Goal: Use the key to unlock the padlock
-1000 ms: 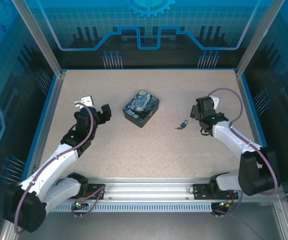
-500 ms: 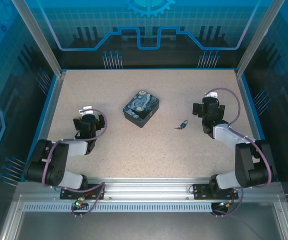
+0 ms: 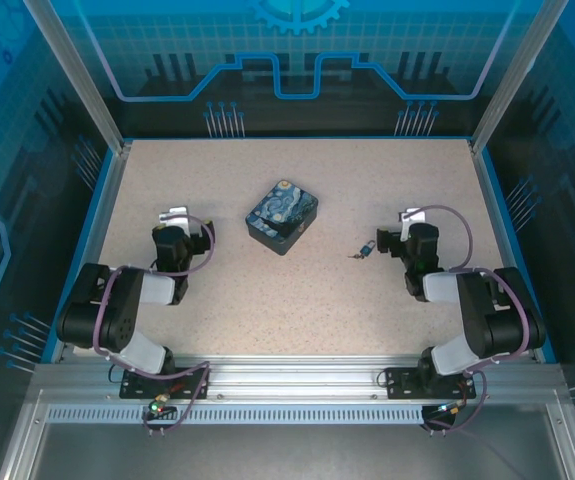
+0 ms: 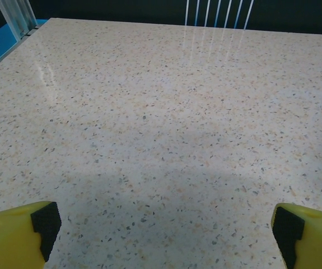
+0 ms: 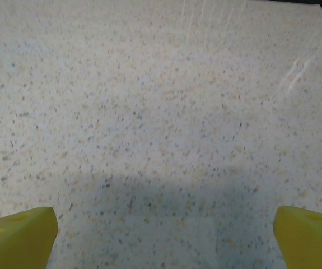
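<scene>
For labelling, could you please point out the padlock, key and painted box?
padlock (image 3: 368,246): top external view, body
key (image 3: 353,257): top external view, dark end
painted box (image 3: 282,214): top external view, lid centre

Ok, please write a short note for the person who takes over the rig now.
Left gripper: open, empty, above bare table.
Right gripper: open, empty.
Padlock lies on the table just left of the right gripper, with the key close beside it; contact is too small to tell.
Painted box sits mid-table.
Done: nothing grasped.
Left: pick up both, insert the key, turn.
</scene>
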Motion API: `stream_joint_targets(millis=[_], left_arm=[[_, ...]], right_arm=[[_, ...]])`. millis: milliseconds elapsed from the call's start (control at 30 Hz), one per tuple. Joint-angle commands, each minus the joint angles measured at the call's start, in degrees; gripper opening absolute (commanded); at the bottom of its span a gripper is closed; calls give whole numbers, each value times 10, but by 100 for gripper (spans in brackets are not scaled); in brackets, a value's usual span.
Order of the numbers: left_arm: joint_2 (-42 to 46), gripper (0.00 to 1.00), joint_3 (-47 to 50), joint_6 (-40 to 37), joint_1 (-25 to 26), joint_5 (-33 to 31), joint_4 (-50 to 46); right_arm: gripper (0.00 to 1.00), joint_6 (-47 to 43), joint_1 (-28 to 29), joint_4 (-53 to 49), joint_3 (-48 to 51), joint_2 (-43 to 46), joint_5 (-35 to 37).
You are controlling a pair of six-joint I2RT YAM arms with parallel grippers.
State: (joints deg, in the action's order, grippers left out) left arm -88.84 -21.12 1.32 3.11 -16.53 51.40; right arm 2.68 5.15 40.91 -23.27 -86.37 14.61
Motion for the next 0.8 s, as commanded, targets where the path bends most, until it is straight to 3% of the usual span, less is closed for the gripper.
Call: stream_joint_targets(millis=[0,167,767], left_arm=[[-1,99,-3,-2,-9,26,22],[-2,99,-3,-2,-9,26,24],[-2,99,-5,-1,-10,26,20]], right_arm=[[100,-8,-8,41,-4,4,-30],[100,-14,7,51,-1,1,1],[100,-9,-10,43,-4,3,-40]])
